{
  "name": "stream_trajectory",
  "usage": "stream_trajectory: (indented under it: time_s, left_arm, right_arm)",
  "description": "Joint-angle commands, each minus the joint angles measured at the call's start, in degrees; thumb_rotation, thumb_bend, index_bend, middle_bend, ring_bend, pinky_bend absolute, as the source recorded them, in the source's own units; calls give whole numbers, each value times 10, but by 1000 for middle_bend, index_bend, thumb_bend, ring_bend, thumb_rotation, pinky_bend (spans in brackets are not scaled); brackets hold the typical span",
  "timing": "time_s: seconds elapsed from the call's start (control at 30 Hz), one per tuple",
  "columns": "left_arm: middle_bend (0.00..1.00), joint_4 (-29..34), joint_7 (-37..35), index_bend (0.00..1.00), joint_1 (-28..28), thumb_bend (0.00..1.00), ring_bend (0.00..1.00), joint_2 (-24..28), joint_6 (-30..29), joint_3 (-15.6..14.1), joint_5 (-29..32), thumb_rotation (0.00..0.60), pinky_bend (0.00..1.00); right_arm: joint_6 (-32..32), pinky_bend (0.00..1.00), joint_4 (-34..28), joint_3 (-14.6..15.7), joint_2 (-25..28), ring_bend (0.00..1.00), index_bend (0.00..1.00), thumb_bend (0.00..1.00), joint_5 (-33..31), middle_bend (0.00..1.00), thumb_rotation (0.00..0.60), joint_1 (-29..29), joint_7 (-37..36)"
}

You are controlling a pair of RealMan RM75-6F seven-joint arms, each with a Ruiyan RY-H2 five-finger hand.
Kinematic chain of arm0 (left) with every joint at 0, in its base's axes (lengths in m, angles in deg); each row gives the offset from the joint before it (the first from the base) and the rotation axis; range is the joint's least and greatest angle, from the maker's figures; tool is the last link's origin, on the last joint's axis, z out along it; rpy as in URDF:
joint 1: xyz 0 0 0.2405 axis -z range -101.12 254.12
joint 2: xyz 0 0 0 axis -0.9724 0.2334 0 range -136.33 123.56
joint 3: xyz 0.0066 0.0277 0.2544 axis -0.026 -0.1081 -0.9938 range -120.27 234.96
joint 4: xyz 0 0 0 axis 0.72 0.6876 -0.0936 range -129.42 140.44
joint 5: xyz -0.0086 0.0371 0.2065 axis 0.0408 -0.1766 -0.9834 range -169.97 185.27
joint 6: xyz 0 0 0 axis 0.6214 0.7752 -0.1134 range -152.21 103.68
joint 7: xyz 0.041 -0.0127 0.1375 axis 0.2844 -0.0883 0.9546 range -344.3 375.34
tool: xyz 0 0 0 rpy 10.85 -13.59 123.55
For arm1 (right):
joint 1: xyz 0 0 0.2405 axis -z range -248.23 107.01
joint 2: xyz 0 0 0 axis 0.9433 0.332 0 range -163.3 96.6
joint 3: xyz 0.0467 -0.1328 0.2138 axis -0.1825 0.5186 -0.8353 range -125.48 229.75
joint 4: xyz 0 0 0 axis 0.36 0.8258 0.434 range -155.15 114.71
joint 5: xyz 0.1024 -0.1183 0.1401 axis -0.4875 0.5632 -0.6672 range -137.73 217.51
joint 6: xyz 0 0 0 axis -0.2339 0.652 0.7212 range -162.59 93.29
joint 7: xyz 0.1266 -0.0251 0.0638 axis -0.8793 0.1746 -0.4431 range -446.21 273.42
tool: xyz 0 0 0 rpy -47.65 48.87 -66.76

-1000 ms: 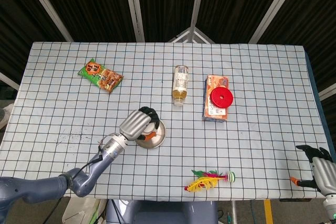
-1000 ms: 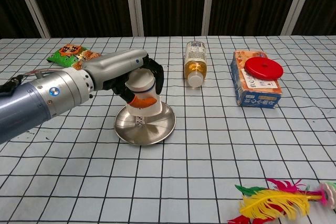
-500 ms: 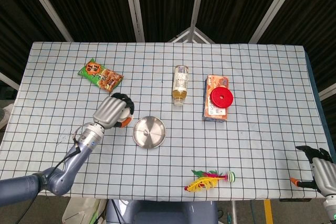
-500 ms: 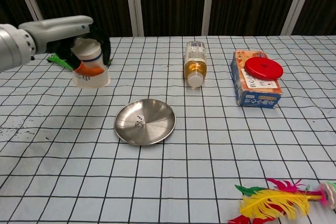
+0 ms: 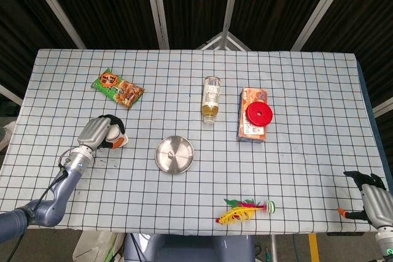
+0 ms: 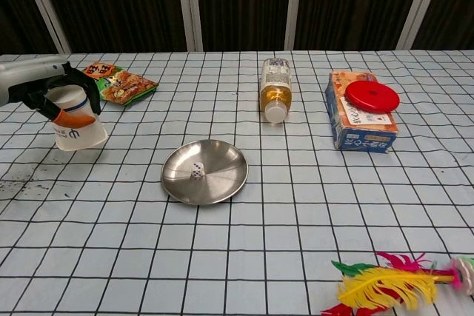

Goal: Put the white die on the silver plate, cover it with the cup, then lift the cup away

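We see even, bright overhead light in both views; shadows are soft and short. The silver plate (image 6: 204,172) shows mild sheen without glare. Behind the plate, the background is dark. Focus is sharp throughout.

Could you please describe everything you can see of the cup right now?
The cup is white, apparently paper or plastic, with a thin blue band and small blue print on its side. It is upside down, wider mouth lowest, slightly tilted. The left hand grips it around its upper part, near the table's left side, well left of the plate. Whether its rim touches the cloth cannot be told. In the head view the hand hides most of it.
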Motion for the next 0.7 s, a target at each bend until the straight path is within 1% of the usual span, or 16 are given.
stream_trajectory:
  time_s: [0.03, 0.2, 0.43, 0.5, 0.53, 0.6, 0.67, 0.7]
  left_arm:
    - [434, -53, -42, 557, -6, 568, 245, -28, -5, -2, -42, 600, 224]
    - [434, -85, -84, 556, -4, 568, 245, -54, -11, 10, -47, 600, 228]
    - [431, -116, -86, 556, 4, 563, 238, -74, 3, 4, -57, 600, 226]
    - [417, -124, -87, 533, 6, 545, 222, -79, 5, 4, -60, 600, 218]
    - [390, -127, -85, 492, 6, 527, 199, -80, 5, 3, -62, 600, 210]
    - [303, -132, -79, 380, 8, 493, 121, -80, 7, 0, -66, 600, 182]
    - [173, -130, -74, 255, 10, 436, 23, -75, 19, -5, -66, 600, 120]
    - [139, -126, -68, 229, 13, 414, 8, -70, 30, -8, -65, 600, 96]
  right_arm:
    - [-3, 0, 2, 0, -2, 152, 213, 96, -3, 189, 600, -1, 2]
    - [-11, 0, 3, 2, -5, 152, 213, 96, -5, 189, 600, -5, 8]
    - [-14, 0, 0, 3, -3, 151, 213, 96, -13, 189, 600, -5, 13]
    - [-15, 0, -2, 2, -2, 151, 213, 95, -14, 189, 600, -6, 13]
    - [-16, 0, -1, 2, -3, 152, 213, 96, -14, 189, 600, -6, 14]
    - [-15, 0, -1, 2, -3, 152, 213, 96, -14, 189, 600, -6, 14]
    - [-15, 0, -2, 2, -3, 152, 213, 96, -15, 189, 600, -6, 13]
    - [-15, 0, -1, 2, -2, 152, 213, 96, -15, 189, 600, -6, 13]
